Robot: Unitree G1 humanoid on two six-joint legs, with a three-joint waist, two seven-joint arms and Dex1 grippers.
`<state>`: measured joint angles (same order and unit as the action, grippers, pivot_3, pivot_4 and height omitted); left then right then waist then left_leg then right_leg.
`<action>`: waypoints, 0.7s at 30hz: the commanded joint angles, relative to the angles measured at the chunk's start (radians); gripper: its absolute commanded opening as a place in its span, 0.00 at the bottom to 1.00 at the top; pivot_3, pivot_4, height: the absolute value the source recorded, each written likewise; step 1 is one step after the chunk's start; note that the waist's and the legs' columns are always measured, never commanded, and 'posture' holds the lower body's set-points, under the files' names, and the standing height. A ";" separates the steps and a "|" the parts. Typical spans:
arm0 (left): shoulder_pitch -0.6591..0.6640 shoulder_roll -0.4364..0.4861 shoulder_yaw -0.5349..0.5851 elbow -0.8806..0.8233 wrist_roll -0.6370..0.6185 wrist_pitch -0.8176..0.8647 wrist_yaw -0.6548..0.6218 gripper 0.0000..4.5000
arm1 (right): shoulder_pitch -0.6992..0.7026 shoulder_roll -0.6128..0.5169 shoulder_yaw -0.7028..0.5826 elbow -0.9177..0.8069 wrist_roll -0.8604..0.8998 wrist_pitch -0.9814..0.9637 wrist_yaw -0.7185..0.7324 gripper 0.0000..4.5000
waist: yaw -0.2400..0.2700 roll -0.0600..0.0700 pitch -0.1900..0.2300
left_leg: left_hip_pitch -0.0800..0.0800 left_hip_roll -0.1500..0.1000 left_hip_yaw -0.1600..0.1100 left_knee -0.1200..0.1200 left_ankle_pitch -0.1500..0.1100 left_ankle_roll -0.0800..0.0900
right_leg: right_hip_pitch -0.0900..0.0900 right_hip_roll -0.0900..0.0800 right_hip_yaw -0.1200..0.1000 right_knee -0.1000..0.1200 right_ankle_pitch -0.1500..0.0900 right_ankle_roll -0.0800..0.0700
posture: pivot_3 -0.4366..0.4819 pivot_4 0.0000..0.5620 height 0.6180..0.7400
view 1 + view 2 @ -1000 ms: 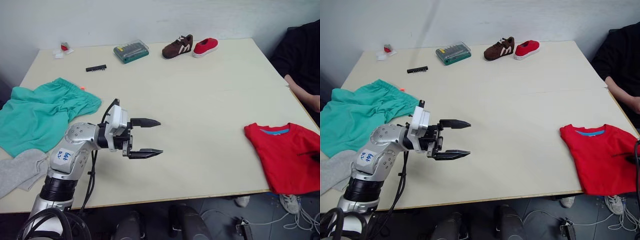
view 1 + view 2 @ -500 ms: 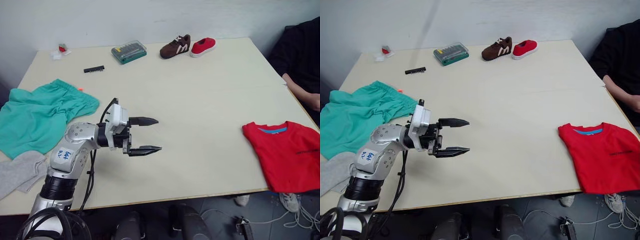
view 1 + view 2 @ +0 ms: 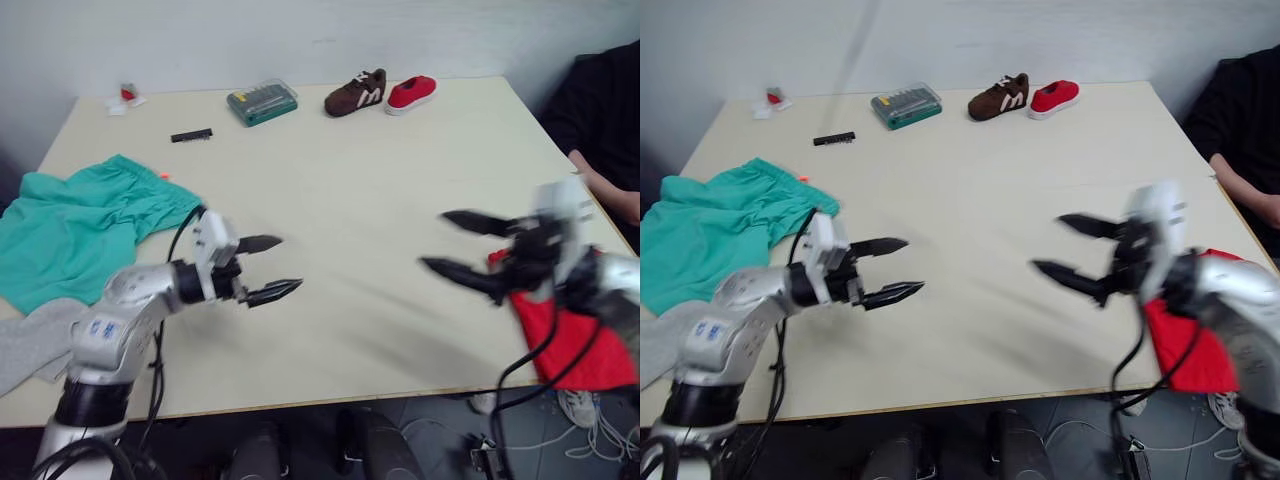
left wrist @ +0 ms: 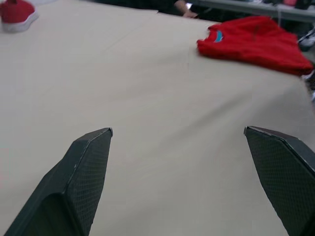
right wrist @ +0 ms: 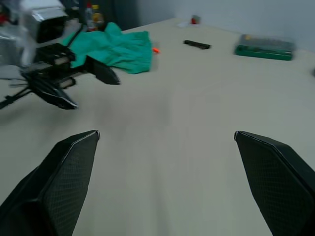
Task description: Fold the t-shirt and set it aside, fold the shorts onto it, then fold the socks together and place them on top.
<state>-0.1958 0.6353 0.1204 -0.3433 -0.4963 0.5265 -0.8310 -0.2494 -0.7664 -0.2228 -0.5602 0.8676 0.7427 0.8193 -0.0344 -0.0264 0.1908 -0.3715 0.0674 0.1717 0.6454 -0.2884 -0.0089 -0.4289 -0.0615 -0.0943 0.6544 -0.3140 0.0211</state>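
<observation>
Table [image 3: 380, 180] serves as landmark, pale and rectangular. T-shirt [image 4: 253, 43], red with blue collar band, lies folded at the table's right near edge, apparently already set aside as the base of the stack; in the eye views the right arm covers much of it. Shorts [image 3: 85, 225], teal-green, lie rumpled and unfolded at the table's left edge, orange drawstring tip showing beside them; judged the next item to be handled. Socks [image 3: 35, 335], light grey, lie at the left near corner, just beside the shorts, partly cut off by the frame edge, so the pair cannot be told apart. Left gripper [image 3: 262, 268] hangs over bare table just right of the shorts, fingers spread wide, holding nothing. Right gripper [image 3: 462, 245] hangs above the table just left of the t-shirt, fingers likewise wide and empty, blurred. Far edge holds a green tool case [image 3: 262, 102], brown shoe [image 3: 356, 92], red shoe [image 3: 411, 92] and small black strip [image 3: 191, 135]. A person's arm [image 3: 605, 190] shows beyond the table's right edge.
</observation>
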 commanded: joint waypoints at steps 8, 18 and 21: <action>0.069 0.057 0.104 0.009 0.207 -0.008 0.279 1.00 | -0.009 0.059 0.135 -0.010 -0.086 -0.075 0.004 0.99 | 0.037 -0.003 0.001 | 0.000 -0.001 -0.001 0.003 -0.005 0.010 | 0.002 -0.002 -0.002 -0.001 0.003 -0.003 | 0.48 0.27 1.00; -0.473 0.053 -0.114 0.754 0.539 -0.201 0.441 1.00 | 0.021 0.097 0.161 -0.033 -0.117 -0.100 -0.037 0.99 | 0.034 -0.004 0.000 | -0.003 -0.001 0.000 0.003 -0.004 0.007 | -0.001 -0.003 -0.007 -0.002 0.003 -0.003 | 0.48 0.27 1.00; -0.600 0.040 -0.165 0.971 0.602 -0.283 0.464 1.00 | 0.053 0.097 0.148 -0.054 -0.127 -0.110 -0.056 0.99 | 0.030 -0.005 0.000 | -0.004 -0.001 0.001 0.003 -0.004 0.006 | -0.001 -0.003 -0.007 -0.002 0.003 -0.003 | 0.48 0.27 1.00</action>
<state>-0.7582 0.6731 -0.0297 0.5435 0.0646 0.2976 -0.3866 -0.2050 -0.6714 -0.0490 -0.5696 0.7441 0.6551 0.7766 -0.0046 -0.0312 0.1910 -0.3749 0.0667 0.1737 0.6484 -0.2921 -0.0024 -0.4299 -0.0645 -0.1012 0.6520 -0.3110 0.0183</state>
